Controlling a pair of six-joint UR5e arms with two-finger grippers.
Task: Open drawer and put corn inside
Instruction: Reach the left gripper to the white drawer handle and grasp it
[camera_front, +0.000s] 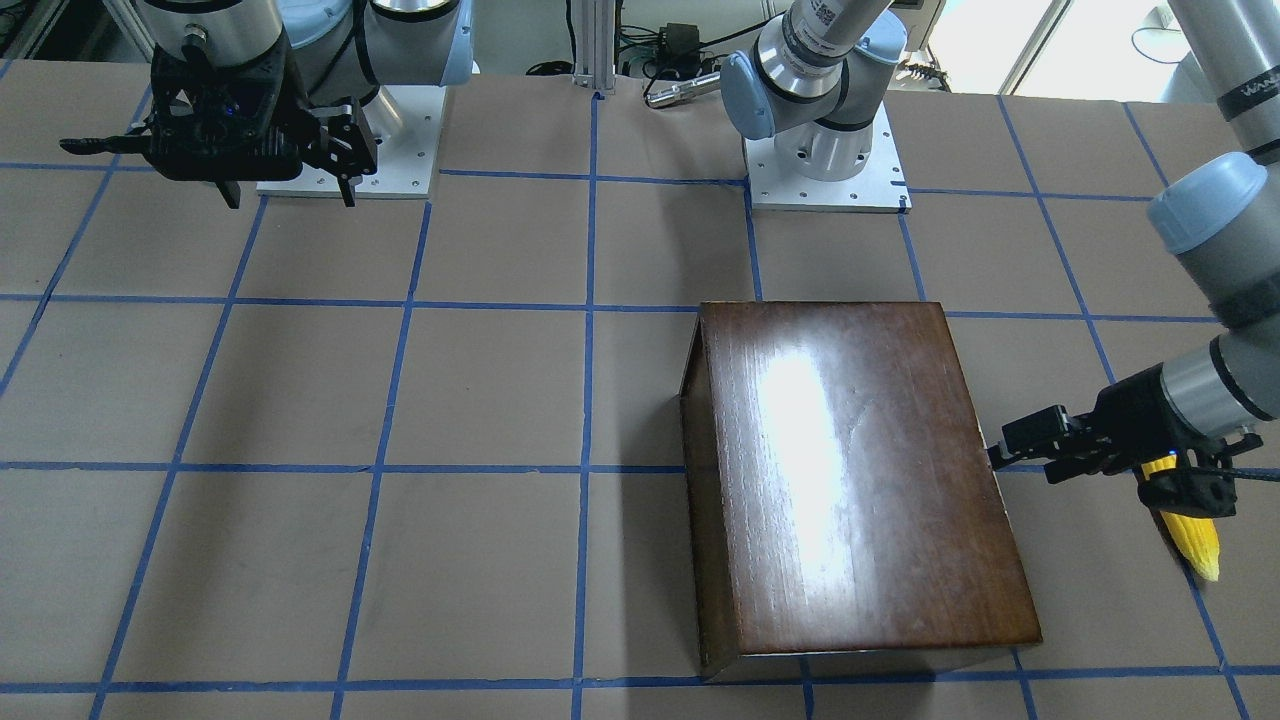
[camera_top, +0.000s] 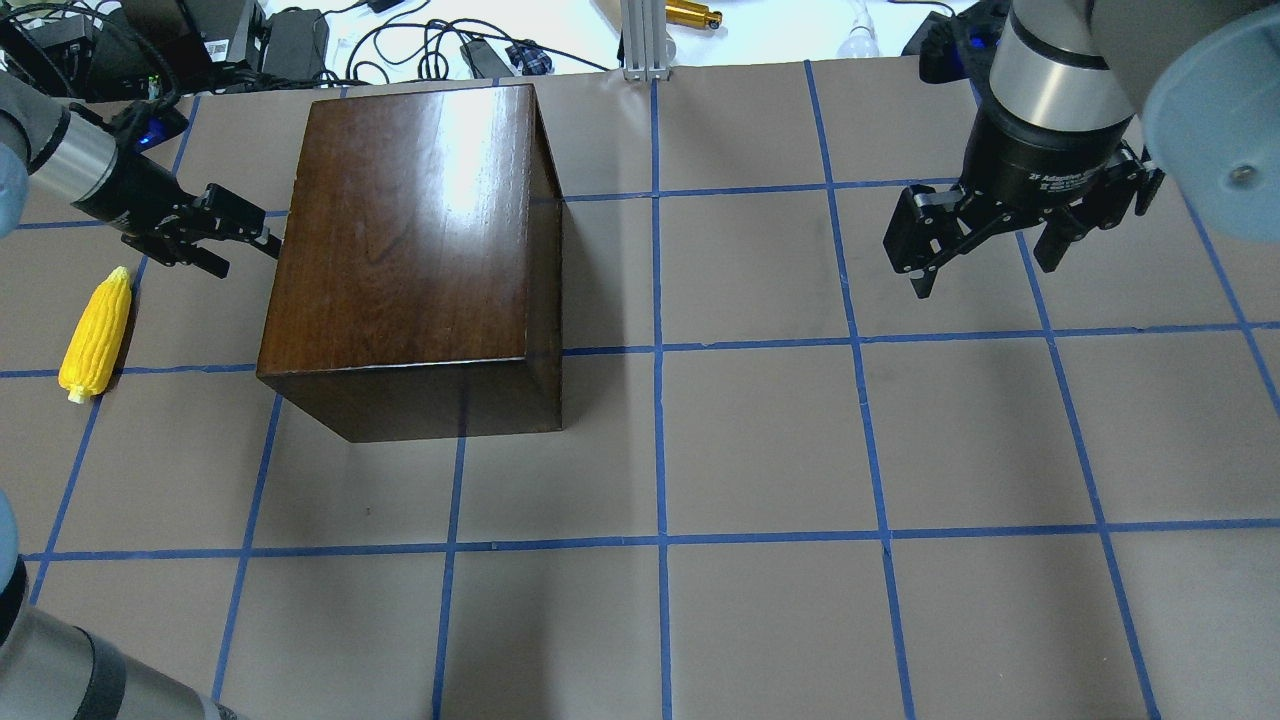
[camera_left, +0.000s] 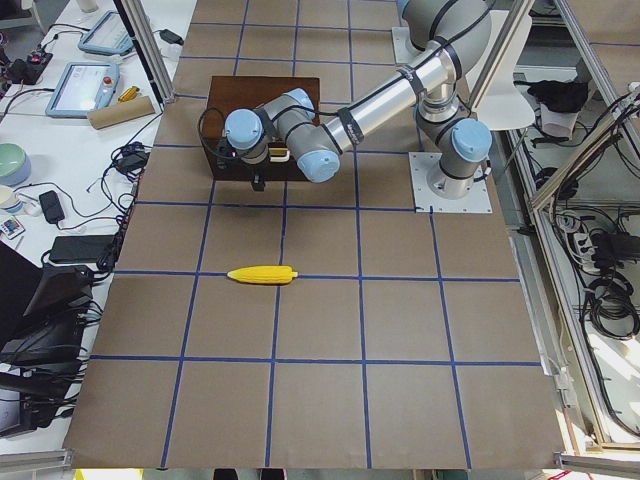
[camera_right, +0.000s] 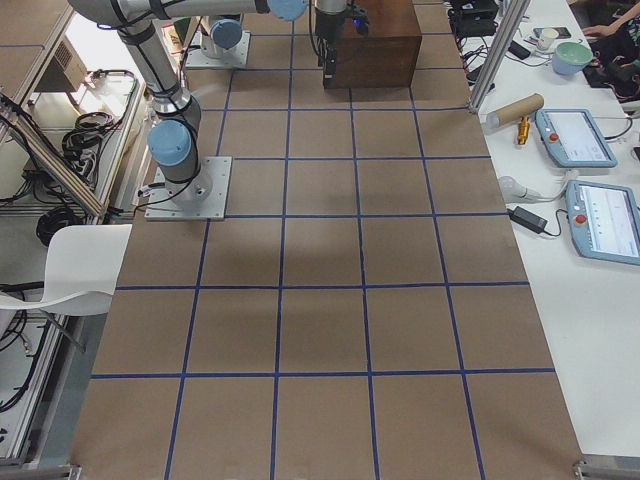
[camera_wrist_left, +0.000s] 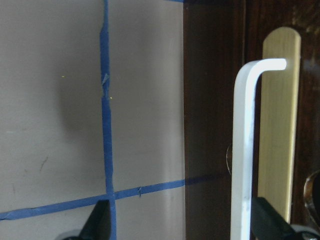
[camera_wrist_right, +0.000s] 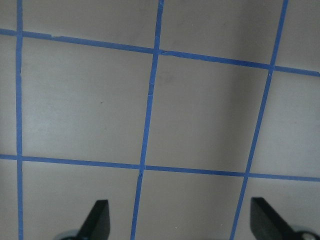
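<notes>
While the corn (camera_top: 95, 335) lies flat on the tabletop (camera_top: 760, 440), near the wooden box (camera_top: 410, 230) but not touching it, the left hand (camera_top: 247, 256) sits at the box's face on that side. Its fingers (camera_wrist_left: 99, 222) are spread, with the metal pull (camera_wrist_left: 242, 150) between them, and they clamp nothing. The drawer (camera_wrist_left: 210, 100) seems pushed fully in, though the close view is cramped. The right hand (camera_top: 982, 268) hangs wide open and empty above the tabletop, well apart from the box.

Robot lab: tape-grid table (camera_left: 320, 330); teach pendants (camera_left: 85, 76) at 10 o'clock, cable coils (camera_left: 605, 300) at 3.
</notes>
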